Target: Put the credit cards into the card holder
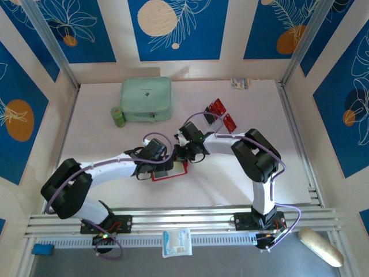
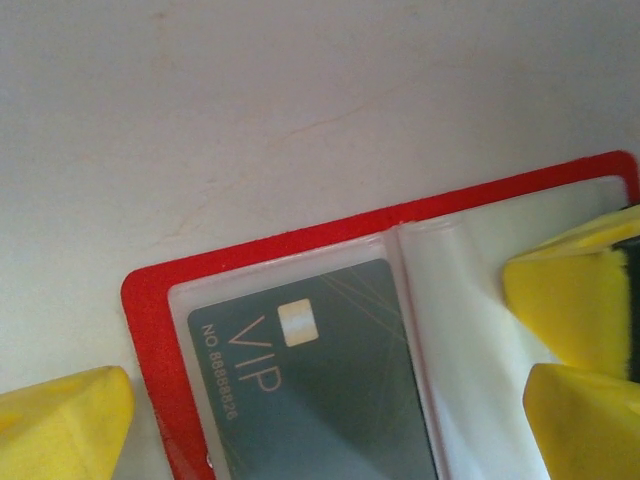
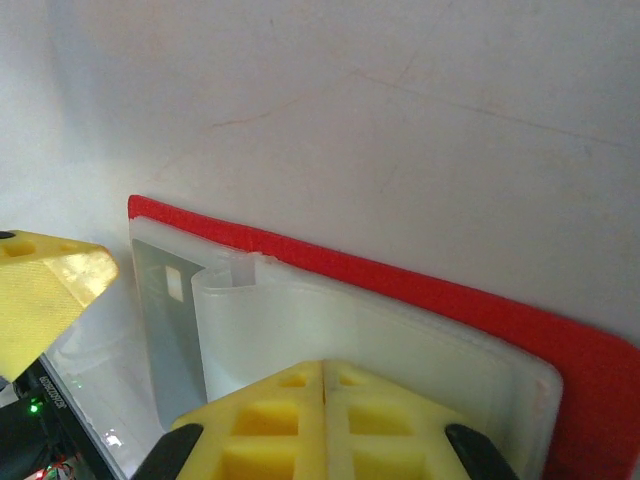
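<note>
The red card holder [image 1: 170,173] lies open on the table between both arms. In the left wrist view the card holder [image 2: 150,330] shows a dark grey "VIP" credit card [image 2: 320,380] inside its left clear sleeve. My left gripper [image 2: 322,430] is open, with one yellow finger on each side of that card. My right gripper [image 3: 325,372] is shut, its tips resting against the right clear sleeve [image 3: 330,320], whose left edge curls up; nothing shows between its fingers. Two red credit cards [image 1: 217,107] [image 1: 229,122] lie on the table behind the right arm.
A mint-green zip case [image 1: 146,99] stands at the back left with a small green object [image 1: 118,117] beside it. A small packet [image 1: 240,83] lies by the back wall. The arms' bases sit on metal rails [image 1: 184,219] along the near edge.
</note>
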`<action>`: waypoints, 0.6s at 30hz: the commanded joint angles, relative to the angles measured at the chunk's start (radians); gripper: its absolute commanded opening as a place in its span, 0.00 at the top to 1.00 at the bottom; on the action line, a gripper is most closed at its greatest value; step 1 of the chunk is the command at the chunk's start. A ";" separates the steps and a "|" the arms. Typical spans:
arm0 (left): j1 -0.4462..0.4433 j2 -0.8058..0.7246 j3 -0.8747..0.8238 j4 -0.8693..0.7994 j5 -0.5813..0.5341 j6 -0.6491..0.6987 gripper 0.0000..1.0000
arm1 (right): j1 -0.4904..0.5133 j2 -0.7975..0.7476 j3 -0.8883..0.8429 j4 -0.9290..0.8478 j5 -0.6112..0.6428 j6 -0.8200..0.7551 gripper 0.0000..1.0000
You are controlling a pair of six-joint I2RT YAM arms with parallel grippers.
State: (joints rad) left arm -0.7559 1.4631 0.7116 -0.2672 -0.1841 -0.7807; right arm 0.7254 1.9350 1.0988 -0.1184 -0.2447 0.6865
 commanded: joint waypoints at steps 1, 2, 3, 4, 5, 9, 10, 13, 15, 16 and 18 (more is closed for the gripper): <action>-0.008 0.016 -0.033 0.000 -0.013 -0.008 0.00 | 0.001 0.015 -0.017 0.000 -0.037 0.014 0.94; -0.010 0.016 -0.039 0.000 -0.016 -0.008 0.00 | -0.001 0.011 -0.019 0.000 -0.038 0.015 0.94; -0.008 0.014 -0.045 -0.001 -0.019 -0.007 0.00 | -0.005 0.005 -0.020 0.000 -0.038 0.013 0.93; -0.009 0.013 -0.050 -0.001 -0.022 -0.007 0.00 | -0.009 -0.005 -0.022 0.000 -0.039 0.013 0.93; -0.008 0.011 -0.053 -0.001 -0.024 -0.007 0.00 | -0.012 -0.015 -0.023 0.000 -0.039 0.012 0.92; -0.009 0.010 -0.061 -0.005 -0.031 -0.009 0.00 | -0.024 -0.056 -0.031 -0.002 -0.032 0.010 0.81; -0.010 0.008 -0.063 -0.004 -0.030 -0.009 0.00 | -0.027 -0.064 -0.035 -0.003 -0.027 0.011 0.76; -0.009 -0.001 -0.066 -0.006 -0.034 -0.010 0.00 | -0.030 -0.076 -0.043 -0.005 -0.015 0.012 0.67; -0.008 -0.008 -0.066 -0.009 -0.035 -0.012 0.00 | -0.032 -0.072 -0.046 -0.003 -0.013 0.014 0.64; -0.008 -0.012 -0.066 -0.010 -0.035 -0.012 0.00 | -0.032 -0.066 -0.046 -0.001 -0.014 0.015 0.63; -0.009 -0.022 -0.067 -0.013 -0.037 -0.011 0.00 | -0.032 -0.055 -0.047 0.000 -0.017 0.017 0.63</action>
State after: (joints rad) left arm -0.7578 1.4540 0.6647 -0.2413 -0.2070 -0.7876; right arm 0.6922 1.8904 1.0683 -0.1139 -0.2474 0.7002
